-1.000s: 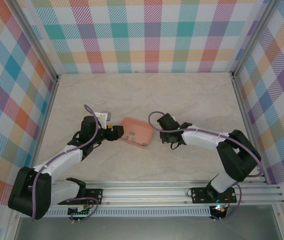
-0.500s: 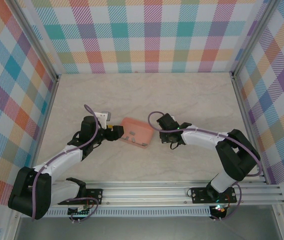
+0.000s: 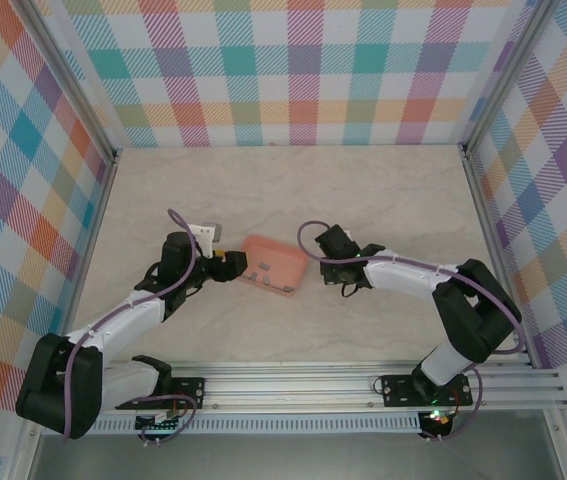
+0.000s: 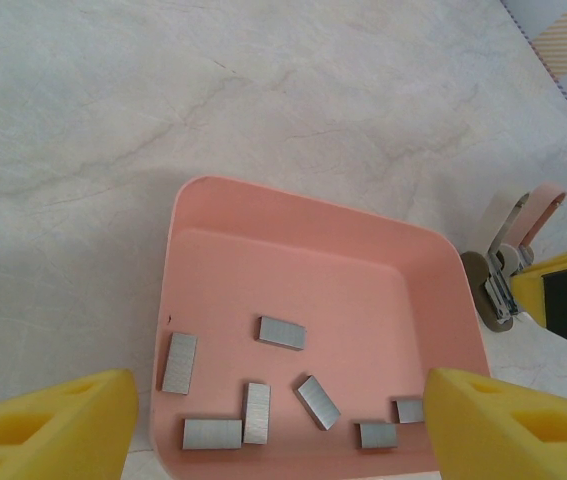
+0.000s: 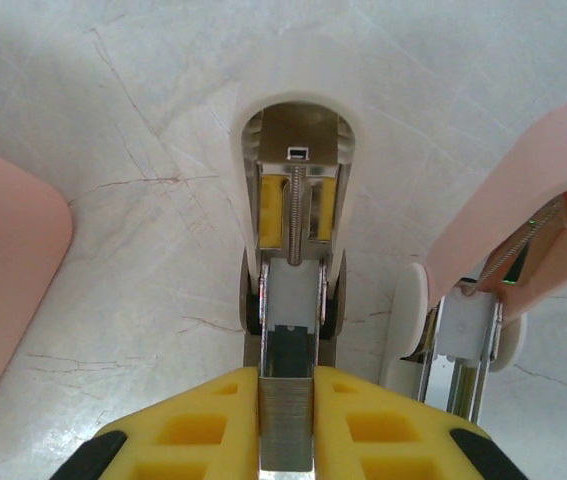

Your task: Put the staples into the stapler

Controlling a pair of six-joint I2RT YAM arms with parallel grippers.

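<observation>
Over stapler (image 5: pixel 291 250) | right gripper (image 5: pixel 288 400) pinches staples (image 5: pixel 288 425), lengthwise along it | left gripper (image 4: pixel 281 400) spread

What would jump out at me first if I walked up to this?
Most likely the pink tray in the middle of the table, with small grey strips of staples scattered inside and the left tool open at its edge. Just right of the tray, the right tool pinches one more staple strip, lined up with the bare metal channel of an opened stapler whose white top is swung open.
</observation>
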